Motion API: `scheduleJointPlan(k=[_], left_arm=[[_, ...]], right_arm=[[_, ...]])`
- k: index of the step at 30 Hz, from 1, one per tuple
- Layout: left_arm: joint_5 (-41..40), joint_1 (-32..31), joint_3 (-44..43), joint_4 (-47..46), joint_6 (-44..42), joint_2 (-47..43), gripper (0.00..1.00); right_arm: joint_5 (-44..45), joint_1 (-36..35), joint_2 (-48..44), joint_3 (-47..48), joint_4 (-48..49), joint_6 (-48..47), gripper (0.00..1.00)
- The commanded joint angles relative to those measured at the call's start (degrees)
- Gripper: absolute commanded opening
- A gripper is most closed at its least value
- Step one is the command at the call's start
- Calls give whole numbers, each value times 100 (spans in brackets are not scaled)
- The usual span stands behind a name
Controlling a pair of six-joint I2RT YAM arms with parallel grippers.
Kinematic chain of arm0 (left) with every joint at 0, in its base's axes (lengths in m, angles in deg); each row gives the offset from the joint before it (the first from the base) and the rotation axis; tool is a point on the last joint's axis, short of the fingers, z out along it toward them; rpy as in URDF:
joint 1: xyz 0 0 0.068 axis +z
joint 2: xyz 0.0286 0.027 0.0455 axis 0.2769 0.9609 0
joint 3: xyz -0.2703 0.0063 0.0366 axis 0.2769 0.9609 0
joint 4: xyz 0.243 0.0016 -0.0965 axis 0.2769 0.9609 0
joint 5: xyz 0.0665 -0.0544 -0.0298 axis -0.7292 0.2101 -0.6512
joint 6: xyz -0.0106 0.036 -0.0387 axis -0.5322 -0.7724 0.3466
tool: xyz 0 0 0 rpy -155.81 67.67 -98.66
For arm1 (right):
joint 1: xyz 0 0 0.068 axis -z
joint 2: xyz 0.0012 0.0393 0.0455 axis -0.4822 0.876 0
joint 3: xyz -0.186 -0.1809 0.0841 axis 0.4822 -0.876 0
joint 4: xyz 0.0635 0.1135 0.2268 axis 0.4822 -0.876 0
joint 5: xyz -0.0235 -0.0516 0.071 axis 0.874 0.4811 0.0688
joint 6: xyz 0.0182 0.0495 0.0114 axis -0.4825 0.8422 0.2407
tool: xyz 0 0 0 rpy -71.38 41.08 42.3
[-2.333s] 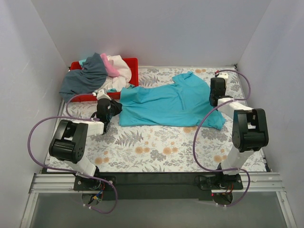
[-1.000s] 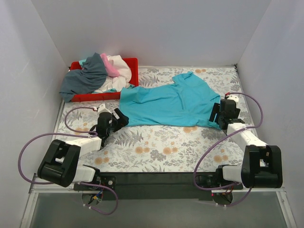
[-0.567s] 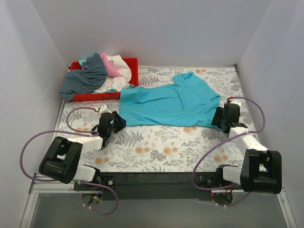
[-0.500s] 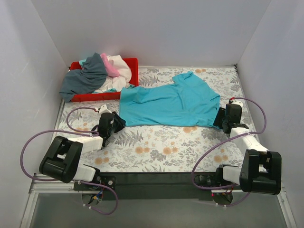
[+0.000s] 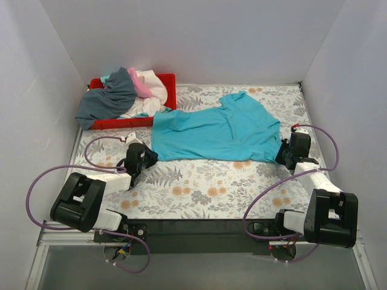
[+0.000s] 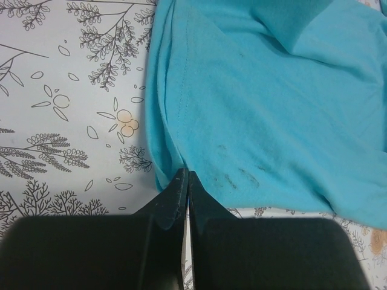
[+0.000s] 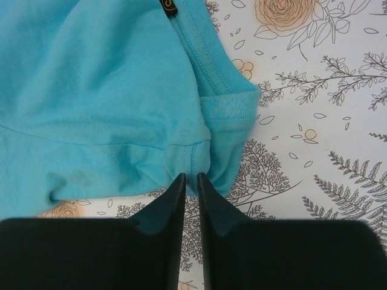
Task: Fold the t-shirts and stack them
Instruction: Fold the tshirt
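A turquoise t-shirt (image 5: pixel 217 130) lies spread flat across the far half of the floral table cover. My left gripper (image 5: pixel 147 154) is at its near left corner. In the left wrist view the black jaws (image 6: pixel 184 176) are pressed together on the edge of the turquoise cloth (image 6: pixel 272 90). My right gripper (image 5: pixel 282 154) is at the shirt's near right corner, by the sleeve. Its jaws (image 7: pixel 191 178) pinch a fold of the cloth (image 7: pixel 91 90) with only a thin gap left. A grey t-shirt (image 5: pixel 109 99), a pink one (image 5: pixel 142 87) and a white one (image 5: pixel 156 84) lie heaped at the back left.
The heap sits in a red tray (image 5: pixel 168 81) in the back left corner, with the grey cloth hanging over its left side. White walls close in the left, back and right sides. Purple cables (image 5: pixel 60 172) loop beside both arms. The floral cover (image 5: pixel 199 187) is bare in front of the shirt.
Both arms dropped low and reached the shirt's near corners. Both grippers went from open to closed on the turquoise cloth. The shirt itself has barely moved.
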Motion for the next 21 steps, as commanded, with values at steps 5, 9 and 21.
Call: scheduleJointPlan(k=[5,9,21], left_arm=[[-99,-24,71,-161,-58,-75,0],[-161,-24,98,-109,-67,-207,0],[-468,-24,142,304,-111,-883,0]], right_arm=[[-151,77,-23,-9,228,-71,1],[182,77,-225,9,219,-124,1],[851,103,-103,377,88,-370,1]])
